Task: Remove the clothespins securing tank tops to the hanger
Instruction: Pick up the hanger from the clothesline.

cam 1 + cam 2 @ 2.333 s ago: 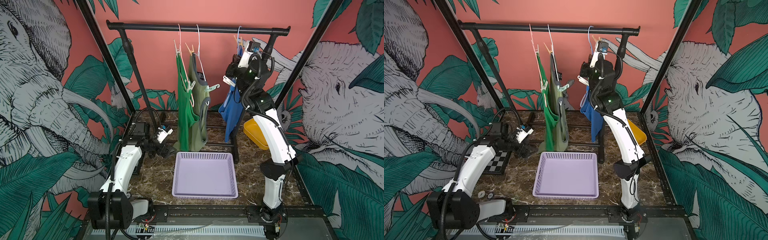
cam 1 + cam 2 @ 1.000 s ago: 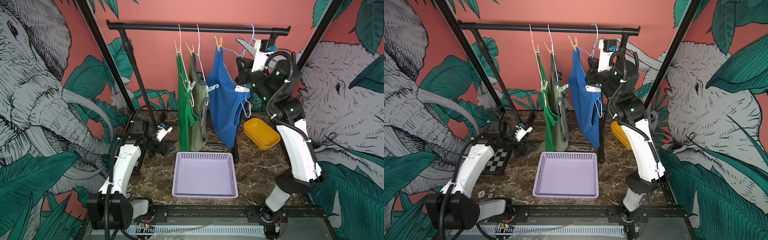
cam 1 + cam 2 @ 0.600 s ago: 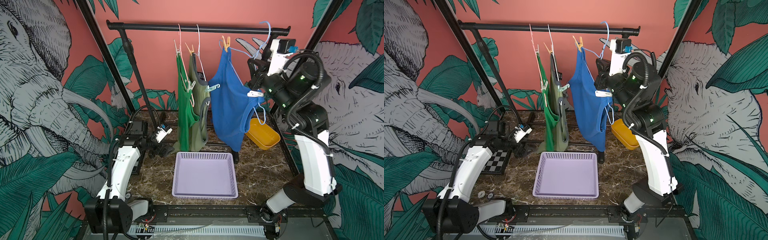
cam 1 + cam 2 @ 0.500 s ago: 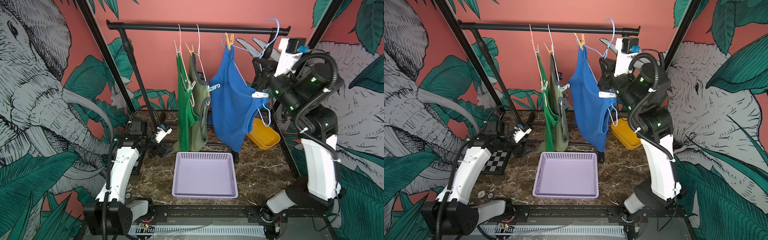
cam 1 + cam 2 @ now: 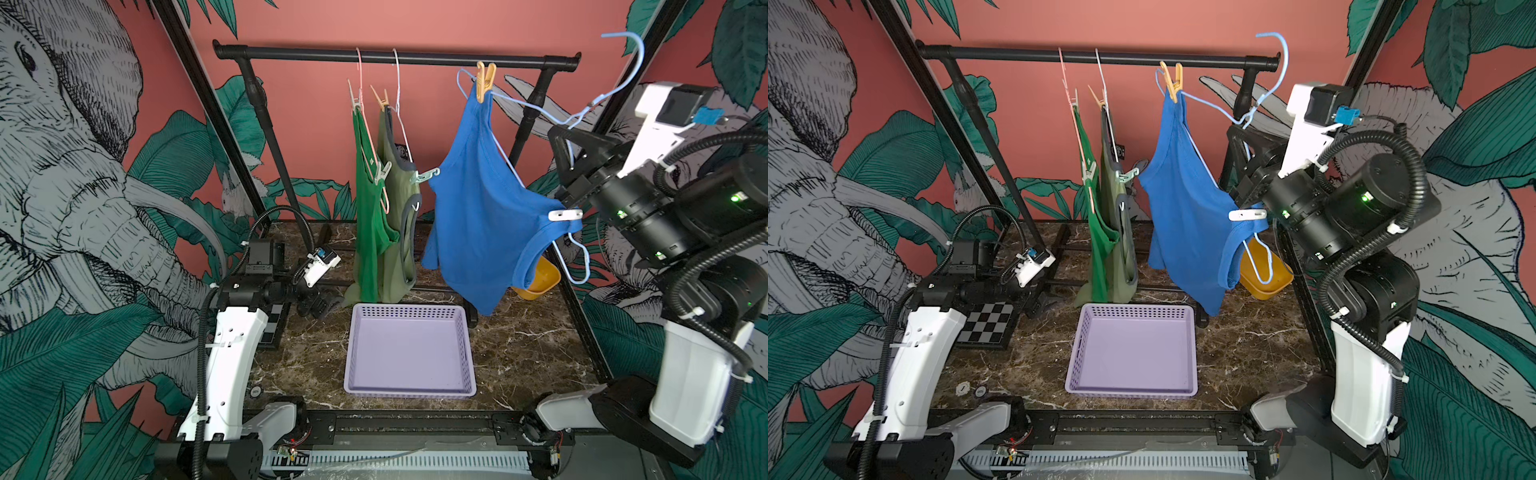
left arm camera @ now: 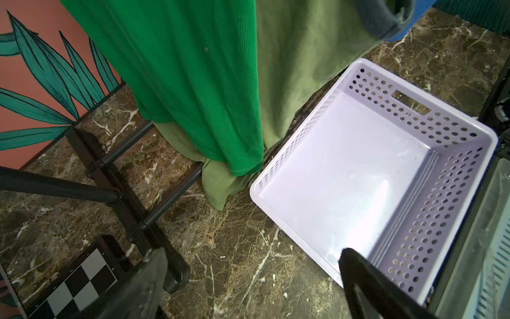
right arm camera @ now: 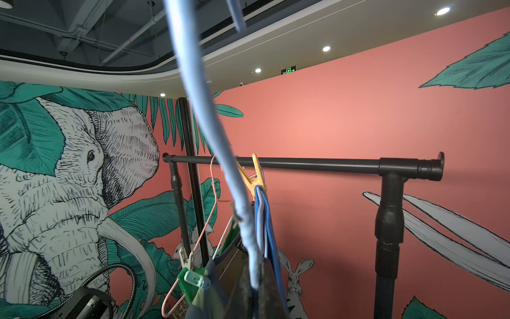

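Right end effector (image 5: 563, 139) clamped tight on the neck of the light blue wire hanger (image 7: 215, 143); its hook is clear of the black rail (image 5: 395, 56). Blue tank top (image 5: 482, 208) hangs tilted from that hanger; tan-orange clothespin (image 5: 485, 81) on the high strap, white clothespin (image 5: 565, 215) on the low strap.

Left end effector (image 6: 248, 284) spread wide, holding nothing; low over the brown marbled surface (image 6: 234, 248), just beside the lilac perforated plastic basket (image 6: 414, 116); the basket's smooth floor shows bare.

Bright green tank top (image 5: 370, 232) and olive tank top (image 5: 399, 232) hang on the rail, hems by the basket's far edge; mint clothespin (image 5: 424, 176) on the olive one.

Yellow-orange bowl (image 5: 1273, 284) behind the blue top, half hidden; contents cannot be told.
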Controlling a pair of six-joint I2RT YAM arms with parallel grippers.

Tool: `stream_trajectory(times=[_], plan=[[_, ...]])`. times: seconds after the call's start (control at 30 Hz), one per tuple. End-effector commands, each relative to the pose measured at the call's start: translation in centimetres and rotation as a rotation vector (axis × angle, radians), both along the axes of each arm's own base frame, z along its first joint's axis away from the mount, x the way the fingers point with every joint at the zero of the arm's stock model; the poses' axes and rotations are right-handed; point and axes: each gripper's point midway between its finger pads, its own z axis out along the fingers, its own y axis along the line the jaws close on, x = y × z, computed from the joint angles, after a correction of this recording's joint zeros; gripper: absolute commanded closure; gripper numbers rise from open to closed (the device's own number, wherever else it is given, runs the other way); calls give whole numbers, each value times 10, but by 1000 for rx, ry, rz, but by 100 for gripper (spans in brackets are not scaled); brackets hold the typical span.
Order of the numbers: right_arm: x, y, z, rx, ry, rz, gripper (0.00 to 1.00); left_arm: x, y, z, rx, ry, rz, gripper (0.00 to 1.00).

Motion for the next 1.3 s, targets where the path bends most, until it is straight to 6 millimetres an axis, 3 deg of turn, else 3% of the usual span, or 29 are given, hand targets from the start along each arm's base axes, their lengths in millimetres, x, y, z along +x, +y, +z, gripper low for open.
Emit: stream_trajectory(times=[0.0, 0.23, 0.5, 0.73, 1.0, 1.27], plan=[[-35, -10, 16, 52, -56, 63, 100, -20, -8, 23, -32, -25, -64, 1], [-72, -12, 5, 60, -31, 176, 100, -38, -18, 66, -99, -89, -109, 1], [-97, 11, -12, 37, 34, 392, 100, -56, -24, 101, -157, -147, -134, 1], [-101, 36, -36, 8, 108, 552, 100, -87, -25, 134, -163, -234, -165, 1], [-76, 66, -71, 20, 196, 665, 100, -116, -32, 180, -236, -314, -210, 1], [-73, 90, -64, 33, 202, 812, 100, -116, -35, 204, -284, -356, -209, 1]])
